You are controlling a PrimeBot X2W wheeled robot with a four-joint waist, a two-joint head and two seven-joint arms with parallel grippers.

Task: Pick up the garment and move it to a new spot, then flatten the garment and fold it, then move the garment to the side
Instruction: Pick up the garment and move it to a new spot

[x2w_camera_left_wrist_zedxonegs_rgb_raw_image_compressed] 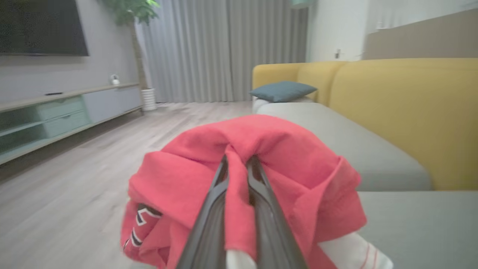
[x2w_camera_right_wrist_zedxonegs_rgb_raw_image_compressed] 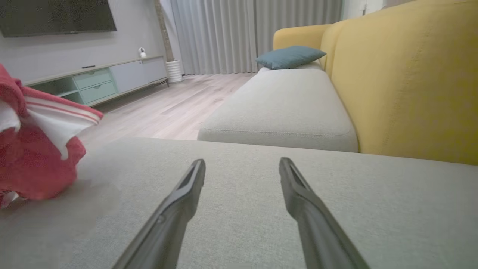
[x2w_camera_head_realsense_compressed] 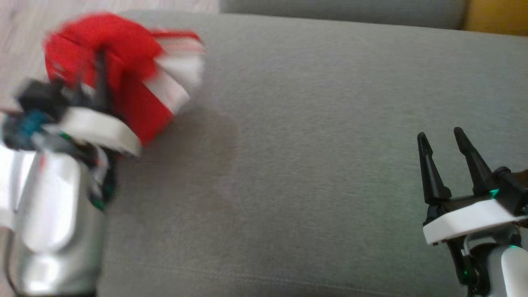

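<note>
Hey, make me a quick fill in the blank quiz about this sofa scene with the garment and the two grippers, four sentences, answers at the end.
1. The garment is mostly ____ with white trim.
2. The left gripper has its jaws ____ on a fold of the garment.
3. The right gripper holds nothing, its jaws ____ over the grey seat cushion.
4. The sofa backrest beside that cushion is ____.

Missing words: red; shut; open; yellow.

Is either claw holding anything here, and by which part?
The left claw is shut on a bunched red fold of the garment; the right claw is open, holding nothing.
</note>
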